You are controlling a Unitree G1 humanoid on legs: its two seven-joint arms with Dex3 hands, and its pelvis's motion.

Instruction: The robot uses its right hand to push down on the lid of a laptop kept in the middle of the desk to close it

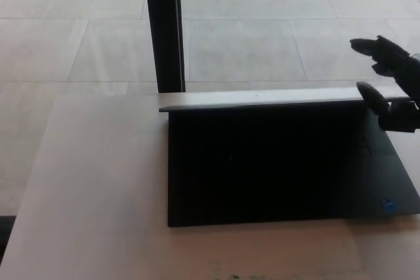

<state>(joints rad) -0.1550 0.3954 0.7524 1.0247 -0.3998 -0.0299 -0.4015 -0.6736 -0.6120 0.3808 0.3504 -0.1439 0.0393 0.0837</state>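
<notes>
From the head view I see my right hand (392, 83) at the picture's right edge, fingers spread apart and holding nothing, poised at the right end of the laptop (275, 162) lid, which stands partly open mid-desk (92, 188).
</notes>
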